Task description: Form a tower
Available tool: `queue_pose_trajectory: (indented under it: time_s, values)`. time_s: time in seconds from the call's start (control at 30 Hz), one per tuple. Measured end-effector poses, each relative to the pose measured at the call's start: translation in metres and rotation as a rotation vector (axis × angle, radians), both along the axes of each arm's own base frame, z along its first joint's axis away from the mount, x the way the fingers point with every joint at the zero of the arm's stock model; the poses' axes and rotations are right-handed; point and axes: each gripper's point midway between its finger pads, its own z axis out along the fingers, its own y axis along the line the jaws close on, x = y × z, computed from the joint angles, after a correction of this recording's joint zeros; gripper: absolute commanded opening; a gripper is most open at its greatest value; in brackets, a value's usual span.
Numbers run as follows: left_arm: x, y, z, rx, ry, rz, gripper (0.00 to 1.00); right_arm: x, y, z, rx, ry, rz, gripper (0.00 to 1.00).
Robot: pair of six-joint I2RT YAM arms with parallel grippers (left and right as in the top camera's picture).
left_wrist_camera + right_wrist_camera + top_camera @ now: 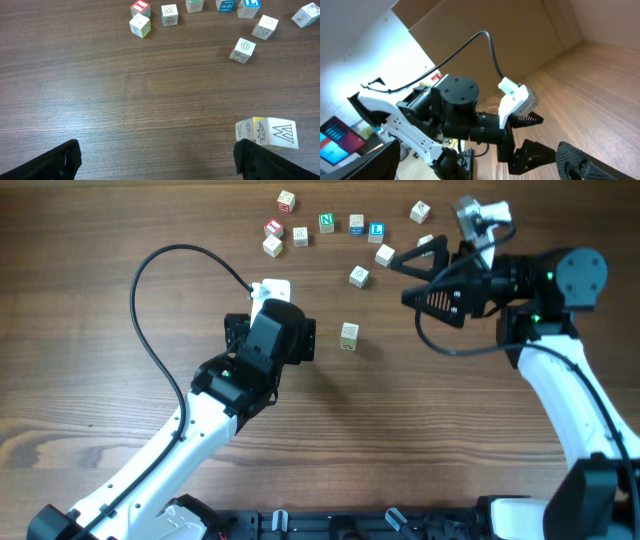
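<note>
Noted tower (349,335) near mid-table, upright, just right of left gripper (270,333), with a strip of bare table (420,430) between the two. Reads as two cubes in single file in left wrist view: W on the top face, A on a side face. Exact count hard to fix from overhead.

Found left gripper pointing down at the wood, fingers (270,162) spread wide at the bottom corners of its own view, nothing between them. Contact between right-hand finger and tower base not clear in that view; gap seen from overhead.

Counted roughly ten loose cubes (300,236) scattered along the far edge, all single, none stacked. Among them: green N cube (326,222) and blue L cube (376,230) in the far row, and O cube (243,50) lying nearest the tower, on its far side and apart from it.

Found right gripper (400,282) at far right, beyond and right of the tower, apart from it, tips aimed left toward the loose cubes. Fingertips (590,162) set far apart, gripping nothing. Right wrist view taken up mostly by left arm (455,115); tower not made out there.
</note>
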Motion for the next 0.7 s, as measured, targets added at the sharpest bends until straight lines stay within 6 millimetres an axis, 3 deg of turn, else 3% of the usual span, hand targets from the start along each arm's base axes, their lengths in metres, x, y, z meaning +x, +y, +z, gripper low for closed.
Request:
queue_pose_trajectory:
  time_s: [0.03,0.17,0.23,0.3,0.4,0.5,0.6,0.7]
  values:
    - [0.0,0.0,0.0,0.0,0.0,0.0,1.0,0.013,-0.001,-0.011,0.003,0.067,-0.012,0.99]
    - [0.0,0.0,0.0,0.0,0.0,0.0,1.0,0.088,-0.014,-0.093,0.032,0.277,-0.195,0.99]
    - [0.0,0.0,0.0,0.0,0.0,0.0,1.0,0.131,-0.048,-0.135,0.017,0.409,-0.428,0.99]
    - [0.0,0.0,0.0,0.0,0.0,0.0,1.0,0.161,-0.091,-0.152,-0.036,0.478,-0.625,0.99]
    - [0.0,0.0,0.0,-0.001,0.0,-0.001,1.0,0.187,-0.123,-0.129,-0.192,0.501,-0.779,0.99]
    - [0.005,-0.003,0.006,-0.02,-0.032,0.001,1.0,0.185,-0.134,-0.106,-0.505,0.487,-0.943,1.0]
    - [0.006,-0.004,0.008,-0.023,-0.039,0.001,1.0,0.175,-0.116,-0.073,-0.674,0.37,-0.967,1.0]
    - [0.015,0.001,0.018,-0.027,-0.095,0.036,1.0,0.162,-0.09,-0.074,-0.733,0.344,-0.901,1.0]
